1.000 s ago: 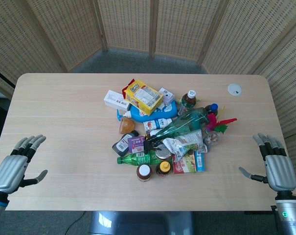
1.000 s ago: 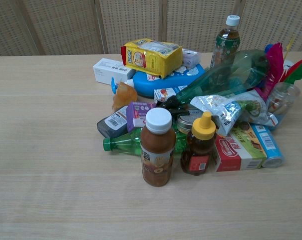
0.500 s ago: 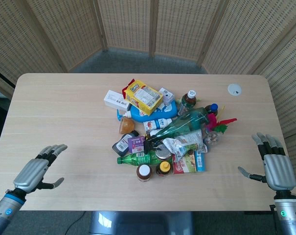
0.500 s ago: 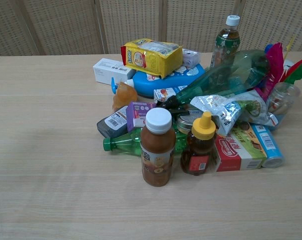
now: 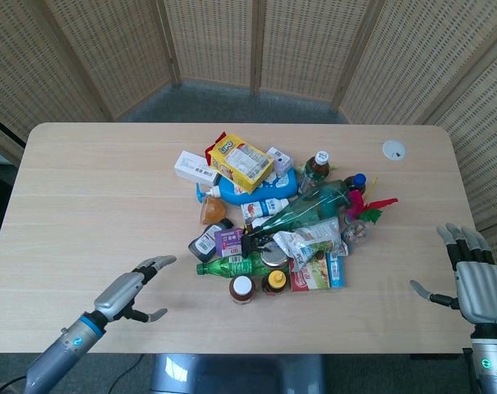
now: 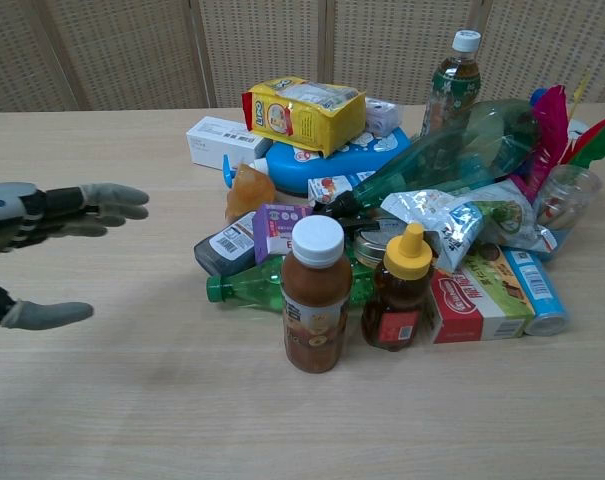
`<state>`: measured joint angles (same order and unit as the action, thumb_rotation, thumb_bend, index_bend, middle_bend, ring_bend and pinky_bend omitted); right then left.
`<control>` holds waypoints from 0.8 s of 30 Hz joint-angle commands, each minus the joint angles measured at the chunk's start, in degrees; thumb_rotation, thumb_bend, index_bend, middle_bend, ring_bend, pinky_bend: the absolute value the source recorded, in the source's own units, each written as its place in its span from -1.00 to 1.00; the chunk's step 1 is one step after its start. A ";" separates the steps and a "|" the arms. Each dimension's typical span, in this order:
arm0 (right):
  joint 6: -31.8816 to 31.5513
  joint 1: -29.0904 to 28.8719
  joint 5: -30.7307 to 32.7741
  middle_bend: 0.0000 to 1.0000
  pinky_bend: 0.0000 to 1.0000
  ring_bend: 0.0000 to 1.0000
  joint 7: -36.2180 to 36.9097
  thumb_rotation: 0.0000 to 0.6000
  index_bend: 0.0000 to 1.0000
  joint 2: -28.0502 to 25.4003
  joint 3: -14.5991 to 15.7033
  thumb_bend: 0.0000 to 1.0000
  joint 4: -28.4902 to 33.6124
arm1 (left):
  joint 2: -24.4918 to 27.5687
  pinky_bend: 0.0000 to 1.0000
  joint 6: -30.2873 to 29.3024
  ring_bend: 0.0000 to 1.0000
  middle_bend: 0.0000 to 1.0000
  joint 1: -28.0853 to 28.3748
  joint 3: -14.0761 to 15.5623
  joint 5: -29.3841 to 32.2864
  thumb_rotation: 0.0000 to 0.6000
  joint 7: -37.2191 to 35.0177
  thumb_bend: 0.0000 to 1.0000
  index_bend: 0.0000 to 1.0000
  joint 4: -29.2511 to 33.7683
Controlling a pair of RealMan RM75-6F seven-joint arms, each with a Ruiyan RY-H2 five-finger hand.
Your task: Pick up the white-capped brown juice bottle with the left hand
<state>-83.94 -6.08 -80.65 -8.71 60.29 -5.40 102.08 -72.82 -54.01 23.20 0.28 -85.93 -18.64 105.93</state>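
The white-capped brown juice bottle (image 5: 241, 289) (image 6: 315, 294) stands upright at the near edge of the pile, beside a yellow-capped honey bottle (image 6: 398, 288). My left hand (image 5: 133, 294) (image 6: 44, 240) hovers open over the table to the bottle's left, fingers stretched toward it and thumb held apart below, with a wide gap between hand and bottle. My right hand (image 5: 476, 279) stays open, palm down, near the table's right front corner, far from the pile; the chest view does not show it.
The pile holds a lying green bottle (image 6: 272, 286), a yellow snack bag (image 5: 244, 162), a white box (image 5: 195, 167), a blue pouch (image 6: 337, 158), a large green bottle (image 5: 310, 205), a red carton (image 6: 476, 297) and an upright tea bottle (image 6: 455, 82). A white disc (image 5: 393, 149) lies far right.
My left hand has swung in from the table's left front corner toward the bottle and now shows in the chest view. The right hand has drifted slightly right and nearer the edge.
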 commanded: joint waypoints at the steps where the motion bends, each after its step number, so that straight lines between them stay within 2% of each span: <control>1: -0.20 0.22 0.12 -1.00 -1.00 -1.00 0.13 0.31 -1.00 -0.29 -0.04 -0.64 0.13 | -5.10 -1.00 1.61 -1.00 -1.00 1.87 -0.92 1.01 1.00 -2.58 -0.33 -1.00 -2.63; 10: -0.54 0.87 0.53 -1.00 -1.00 -1.00 1.70 0.31 -1.00 -0.75 -0.20 -0.64 -0.38 | -16.08 -1.00 0.47 -1.00 -1.00 3.66 -2.22 1.83 1.00 -1.73 -0.35 -1.00 -8.58; 24: -1.94 2.61 0.80 -1.00 -1.00 -1.00 5.10 0.31 -1.00 -2.47 -0.27 -0.64 -0.91 | -30.22 -1.00 -2.34 -0.99 -0.97 5.22 -3.03 1.44 1.00 -2.36 -0.36 -0.96 -19.19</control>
<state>-85.75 -3.60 -79.84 -3.74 57.94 -5.67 101.14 -101.27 -55.22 28.34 -2.43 -84.34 -21.00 88.36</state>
